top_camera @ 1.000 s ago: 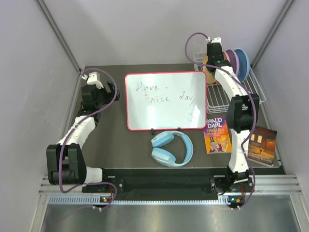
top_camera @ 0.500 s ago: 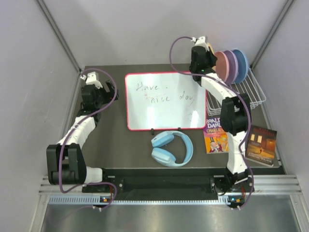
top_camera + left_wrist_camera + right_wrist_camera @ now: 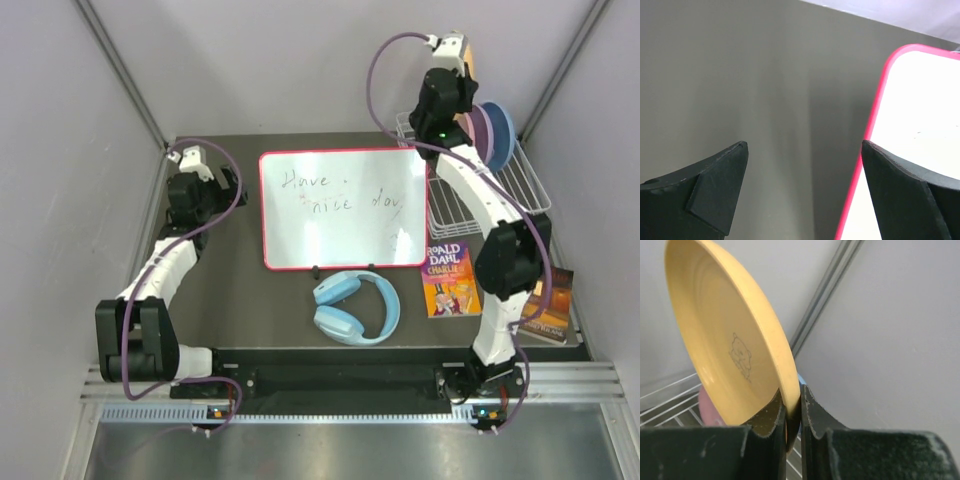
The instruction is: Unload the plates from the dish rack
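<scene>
My right gripper (image 3: 458,75) is raised above the back-left corner of the white wire dish rack (image 3: 500,200). It is shut on the rim of the yellow-orange plate (image 3: 468,60), held upright on edge. In the right wrist view the plate (image 3: 730,350) fills the upper left and the gripper (image 3: 793,405) pinches its rim. The pink plate (image 3: 468,128), lilac-purple plate (image 3: 483,135) and light blue plate (image 3: 503,135) stand upright in the rack. My left gripper (image 3: 212,178) is open and empty, well above the table beside the whiteboard; it shows too in the left wrist view (image 3: 805,150).
The red-framed whiteboard (image 3: 343,208) lies mid-table; its corner shows in the left wrist view (image 3: 920,130). Light-blue headphones (image 3: 355,308) lie in front of it. A Roald Dahl book (image 3: 448,278) and a second book (image 3: 545,300) lie front right. Walls close in on both sides.
My right gripper has lifted the yellow-orange plate out of the rack, first swinging left, then rising high above the rack's back-left corner. The left arm has not moved.
</scene>
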Robot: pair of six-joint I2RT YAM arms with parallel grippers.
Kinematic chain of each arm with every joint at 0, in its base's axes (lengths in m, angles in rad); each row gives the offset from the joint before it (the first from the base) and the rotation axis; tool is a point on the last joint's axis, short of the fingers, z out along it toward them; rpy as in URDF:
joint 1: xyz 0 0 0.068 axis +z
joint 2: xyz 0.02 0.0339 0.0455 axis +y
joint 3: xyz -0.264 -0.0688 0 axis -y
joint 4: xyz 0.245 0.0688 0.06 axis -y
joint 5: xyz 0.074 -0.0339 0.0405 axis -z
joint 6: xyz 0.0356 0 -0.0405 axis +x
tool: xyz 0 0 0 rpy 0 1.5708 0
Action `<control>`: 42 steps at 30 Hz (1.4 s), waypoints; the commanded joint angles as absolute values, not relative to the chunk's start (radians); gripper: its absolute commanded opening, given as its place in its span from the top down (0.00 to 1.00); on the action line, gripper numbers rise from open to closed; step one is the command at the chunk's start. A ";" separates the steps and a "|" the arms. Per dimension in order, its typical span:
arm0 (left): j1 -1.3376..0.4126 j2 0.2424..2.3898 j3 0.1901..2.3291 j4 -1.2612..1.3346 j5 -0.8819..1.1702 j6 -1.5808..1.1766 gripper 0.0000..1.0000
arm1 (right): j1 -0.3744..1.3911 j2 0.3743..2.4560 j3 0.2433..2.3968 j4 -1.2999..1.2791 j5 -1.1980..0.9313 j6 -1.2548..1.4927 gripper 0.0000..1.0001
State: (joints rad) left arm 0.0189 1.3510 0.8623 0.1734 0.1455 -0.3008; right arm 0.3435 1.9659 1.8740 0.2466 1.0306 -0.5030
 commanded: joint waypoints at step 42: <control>-0.163 1.057 0.661 0.574 0.591 -0.687 0.11 | 0.726 1.247 1.089 0.051 0.011 0.555 1.00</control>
State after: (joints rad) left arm -0.1478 1.1007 0.6872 0.5671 0.6418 -0.7300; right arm 0.6914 1.3159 1.1213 -0.0711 0.0231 0.4900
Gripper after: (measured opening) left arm 0.895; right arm 0.081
